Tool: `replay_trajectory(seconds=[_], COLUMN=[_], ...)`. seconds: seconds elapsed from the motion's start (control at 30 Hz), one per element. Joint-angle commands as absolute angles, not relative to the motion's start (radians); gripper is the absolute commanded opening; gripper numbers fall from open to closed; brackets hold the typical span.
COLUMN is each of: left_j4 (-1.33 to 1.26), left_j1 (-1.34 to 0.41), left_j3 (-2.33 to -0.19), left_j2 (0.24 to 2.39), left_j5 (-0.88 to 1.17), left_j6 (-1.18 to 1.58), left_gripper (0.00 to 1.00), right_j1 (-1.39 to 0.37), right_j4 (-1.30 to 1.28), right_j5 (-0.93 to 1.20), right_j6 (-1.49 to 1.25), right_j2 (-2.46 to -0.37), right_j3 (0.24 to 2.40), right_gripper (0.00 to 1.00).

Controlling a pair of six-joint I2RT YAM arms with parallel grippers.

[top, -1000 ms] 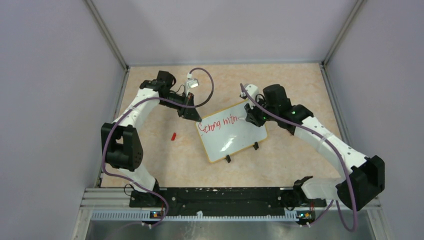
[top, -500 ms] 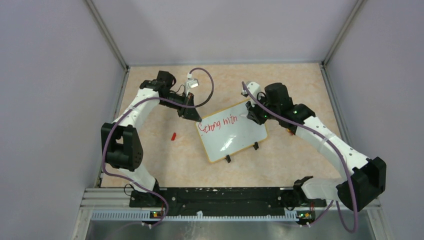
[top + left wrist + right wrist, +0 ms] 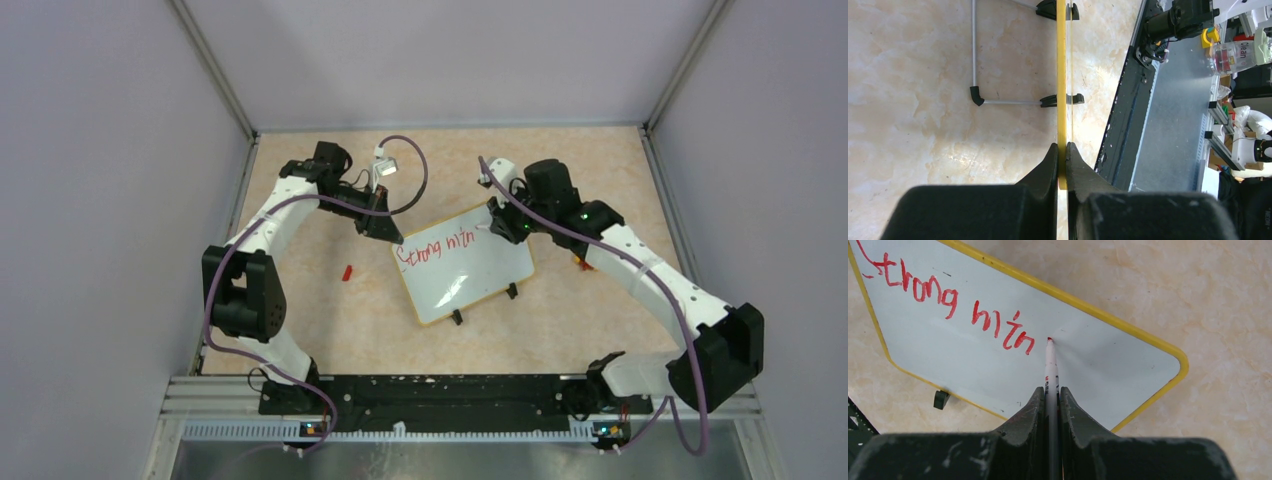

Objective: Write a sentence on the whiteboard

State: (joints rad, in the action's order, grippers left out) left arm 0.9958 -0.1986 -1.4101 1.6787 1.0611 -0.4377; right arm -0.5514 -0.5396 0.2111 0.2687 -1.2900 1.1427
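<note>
Fingers (image 3: 1048, 165) of the left gripper (image 3: 1062, 150) clamped on the yellow rim of the whiteboard (image 3: 470, 282), at its upper-left corner in the top view. The left wrist view shows the board edge-on. Two black clip feet (image 3: 1060, 100) sit on that edge, with grey wire legs (image 3: 973, 50) running off them.

Right gripper (image 3: 1050, 392) closed around a marker (image 3: 1050, 365). The red tip touches the board just right of the last letter. The sentence (image 3: 948, 305) reads "Strong min", one line along the board's top edge. The rest of the surface is bare white.

Board sits tilted at the centre of the desk (image 3: 330, 320), its long edges running from lower left to upper right. Its right corner is near the right arm.

Grey walls close the desk at left, right and back, and a black rail runs along the bottom. Open desk shows across the top centre band, at lower left and below the board. A small red marker cap (image 3: 346, 272) lies left of the board, apart from it.

Only container: a clear jar (image 3: 1235, 55) labelled "Clean", off the desk at the upper right of the left wrist view. Cannot tell what is in it.
</note>
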Motion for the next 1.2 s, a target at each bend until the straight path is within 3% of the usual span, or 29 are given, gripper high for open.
replay_trajectory(seconds=[0.0, 0.73, 1.17], left_j4=[0.993, 0.995, 0.995], left_j1=[-0.202, -0.202, -0.202], left_j3=[-1.424, -1.424, -1.429], left_j2=[1.670, 1.670, 1.674], left_j5=[1.082, 1.079, 1.079], left_j6=[-0.460, -0.460, -0.458], left_gripper=[0.00, 0.00, 0.00], right_j1=[-0.548, -0.566, -0.555], right_j4=[-0.498, -0.495, -0.489], right_j5=[0.229, 0.209, 0.153], right_j6=[0.276, 0.276, 0.296], right_j2=[-1.301, -1.255, -1.270], right_j3=[1.208, 1.070, 1.170], right_gripper=[0.00, 0.00, 0.00])
